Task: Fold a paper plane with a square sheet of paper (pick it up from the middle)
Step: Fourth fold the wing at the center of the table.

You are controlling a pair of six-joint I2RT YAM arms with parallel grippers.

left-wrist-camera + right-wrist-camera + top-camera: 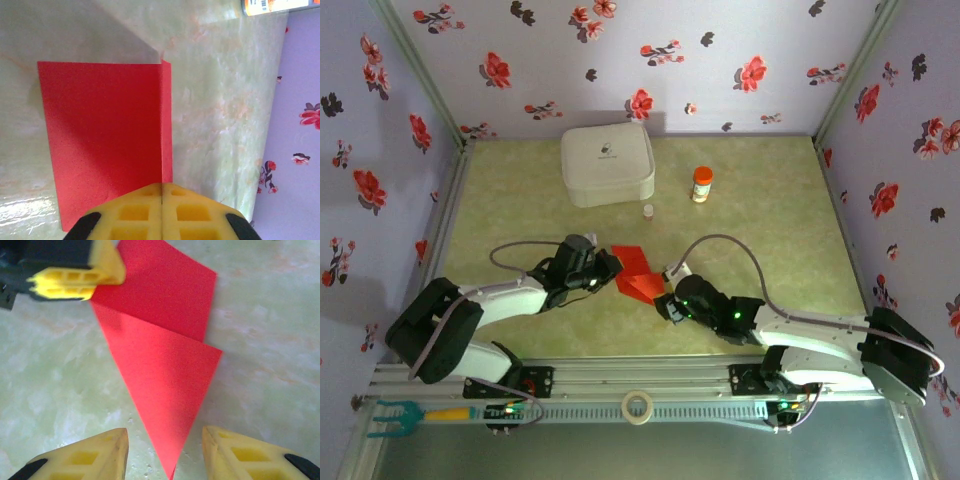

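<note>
The sheet of paper point(638, 272) is thin, matte and bright red. It is creased into a flat panel ending in a sharp triangular point, and is held up above the glossy, marbled green table point(780, 240), nearer the arm bases than the rounded white case point(607, 165). The left gripper point(162, 192) has its ribbed yellow fingers pressed together on a creased edge of the sheet. The right gripper point(165, 434) is partly open and holds nothing. The paper's point, at the end farthest from the case, lies between its fingers.
</note>
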